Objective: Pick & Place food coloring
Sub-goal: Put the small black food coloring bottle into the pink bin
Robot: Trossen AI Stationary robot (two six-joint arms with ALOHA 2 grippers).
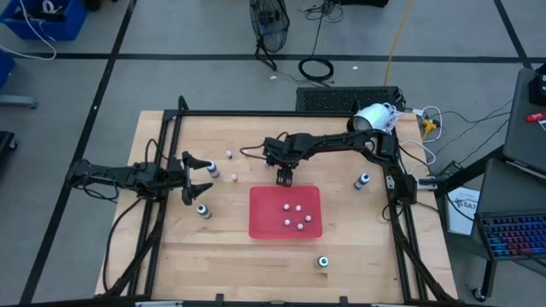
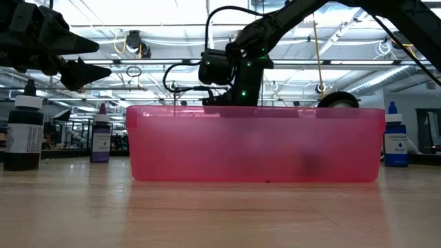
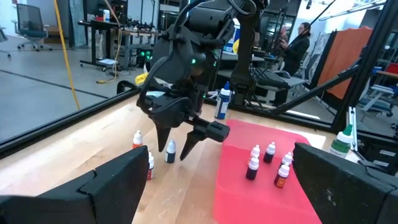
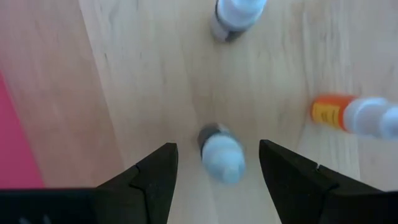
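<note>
Tabletop (image 1: 256,256): light wooden surface framed by black rails, carrying all items listed.
Red tray (image 1: 264,223): rectangular, near the tabletop's centre, slightly toward the near edge; seen in the low view as a translucent pink wall (image 2: 255,145).
Bottles in tray (image 1: 297,215): five small whitish bottles standing upright in a loose cluster in the tray's right half; they also show in the left wrist view (image 3: 267,163).
Right gripper (image 1: 284,177): pointing down just beyond the tray's far edge, fingers parted, a small bottle between the pads; seen from the left wrist (image 3: 178,144).
Small bottle under right gripper (image 4: 222,154): whitish cap, dark body, standing on the tabletop between the parted fingers (image 4: 155,174), not touched by them.
Neighbouring bottles: one orange-labelled bottle (image 4: 354,116) standing upright, another bottle (image 4: 235,17) farther on; both on bare wood, apart from the gripper.
Left gripper (image 1: 198,177): at the left side of the tabletop, fingers spread wide, empty.
Bottles by left gripper: two tiny ones (image 1: 233,177) just right of it, one further back (image 1: 229,154), one grey-capped (image 1: 204,210) just nearer.
Blue-labelled bottle (image 1: 363,181): upright, right of the tray, well apart from it.
Green-capped bottle (image 1: 323,262): upright, nearer than the tray's near right corner.
</note>
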